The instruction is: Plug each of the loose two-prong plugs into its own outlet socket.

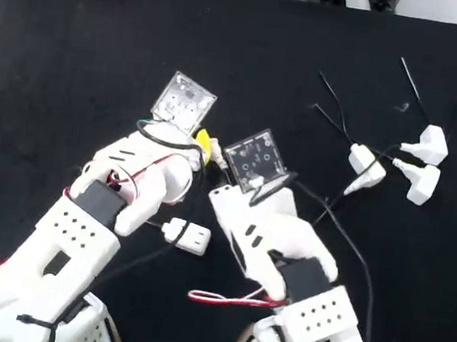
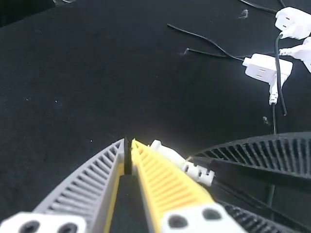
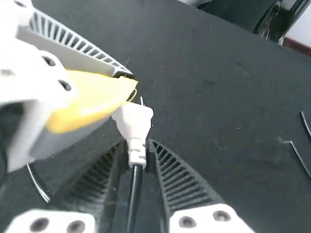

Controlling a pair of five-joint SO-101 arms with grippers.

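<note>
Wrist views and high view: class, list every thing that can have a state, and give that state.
right gripper: shut on the plug.
plug: held, unplugged, prongs bare.
left gripper: shut, nothing between its fingers.
near socket: lying loose, nothing plugged in.

Both arms rise from the near edge of the desk and lean inward, so their wrists converge near its middle. The left arm (image 1: 109, 201) slants toward the right arm (image 1: 286, 247), and their tips sit just beside each other. The left pincer (image 2: 127, 145) has its grey and yellow fingers pressed together with nothing between them. The right pincer (image 3: 137, 146) has its dark ribbed fingers closed around the neck of a white plug (image 3: 133, 121), whose body touches the left pincer's yellow tip.
</note>
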